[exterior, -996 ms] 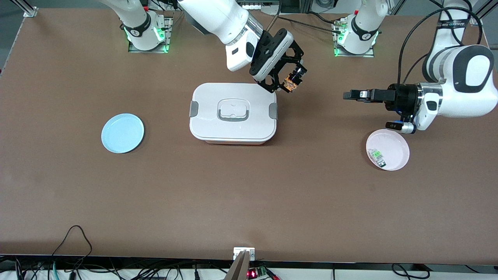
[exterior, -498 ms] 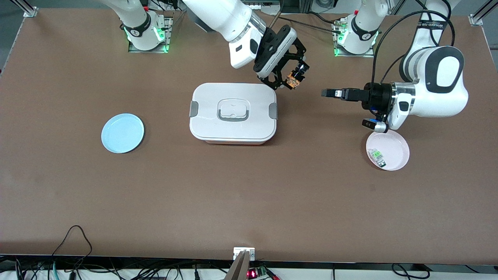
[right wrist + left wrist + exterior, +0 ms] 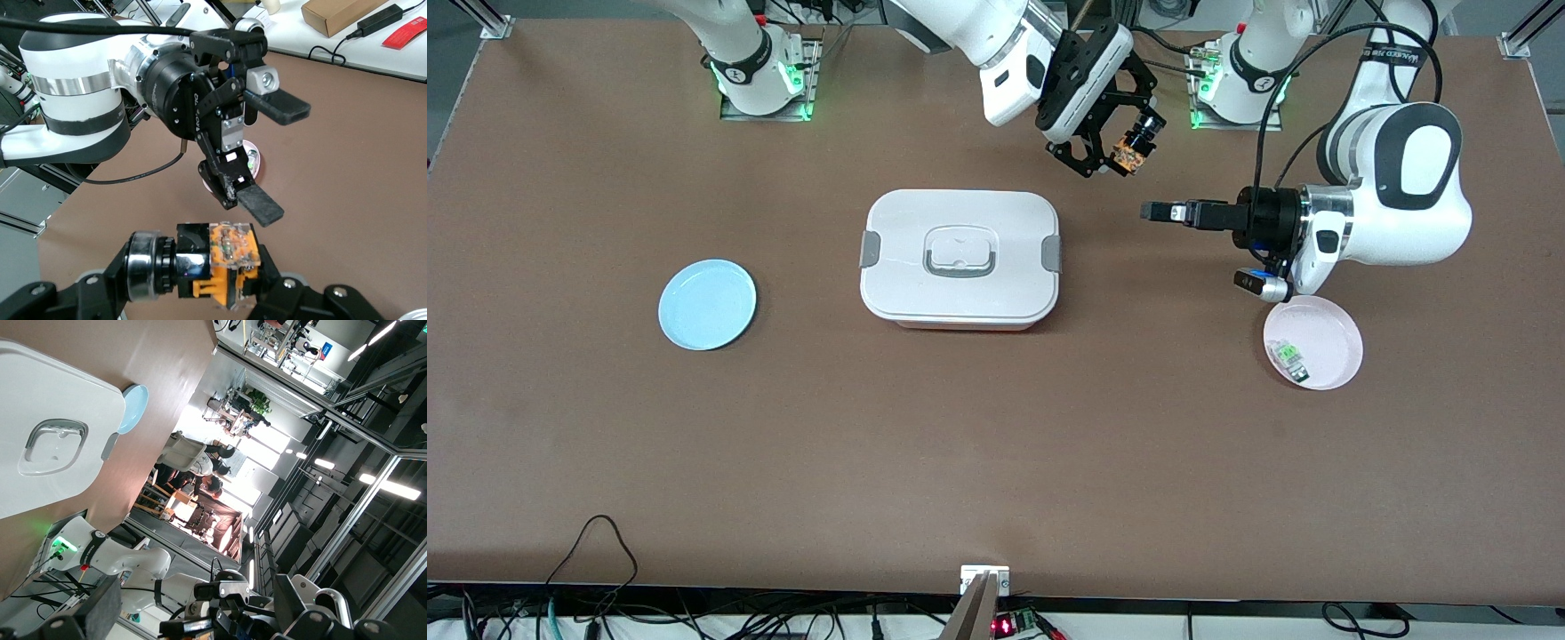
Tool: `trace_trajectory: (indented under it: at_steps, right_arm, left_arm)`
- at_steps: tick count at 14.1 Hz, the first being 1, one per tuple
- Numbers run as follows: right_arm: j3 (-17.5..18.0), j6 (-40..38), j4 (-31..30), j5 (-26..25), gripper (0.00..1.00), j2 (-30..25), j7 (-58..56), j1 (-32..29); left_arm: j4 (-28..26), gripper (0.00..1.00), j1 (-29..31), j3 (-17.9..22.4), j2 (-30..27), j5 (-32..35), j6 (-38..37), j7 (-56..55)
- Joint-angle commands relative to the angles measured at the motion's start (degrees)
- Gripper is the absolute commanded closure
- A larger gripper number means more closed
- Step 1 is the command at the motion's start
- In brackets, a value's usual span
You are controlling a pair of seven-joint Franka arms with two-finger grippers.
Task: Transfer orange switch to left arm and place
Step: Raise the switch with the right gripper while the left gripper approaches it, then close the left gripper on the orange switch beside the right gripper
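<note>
Orange switch point(image 3: 230, 263) clamped in right end effector point(image 3: 220, 280); left end effector point(image 3: 267, 153) wide apart.

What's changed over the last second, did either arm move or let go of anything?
The right claw, shut on the orange switch, has moved off the box corner toward the left arm's end of the table. The left claw, open and empty, has swung in to meet it, off the pink plate. Nothing was let go. Box, blue plate and green component stayed put.
</note>
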Motion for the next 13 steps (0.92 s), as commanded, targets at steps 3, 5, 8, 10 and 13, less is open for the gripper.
trace_trajectory:
  at_steps: [3,5,8,10,13]
  right_arm:
    - [-0.4,1.2,0.7,-0.5,0.98,0.4,1.2,0.9]
    - [-0.4,1.2,0.7,-0.6,0.98,0.4,2.0,1.0]
    - [-0.4,1.2,0.7,-0.7,0.98,0.4,2.0,0.9]
    - [-0.4,1.2,0.7,-0.7,0.98,0.4,2.0,0.9]
    - [-0.4,1.2,0.7,-0.6,0.98,0.4,2.2,0.9]
  left_arm:
    - [-1.1,0.00,0.0,-1.0,-3.1,-1.4,-0.7,-8.5]
    - [-2.3,0.00,0.1,-0.9,-3.9,-1.1,-2.8,-8.9]
    - [-3.8,0.00,0.1,-0.9,-4.5,-0.7,-4.3,-8.7]
    - [-4.2,0.00,0.1,-0.9,-4.7,-0.6,-5.0,-8.8]
    - [-5.3,0.06,0.1,-0.9,-5.2,-0.5,-6.0,-9.0]
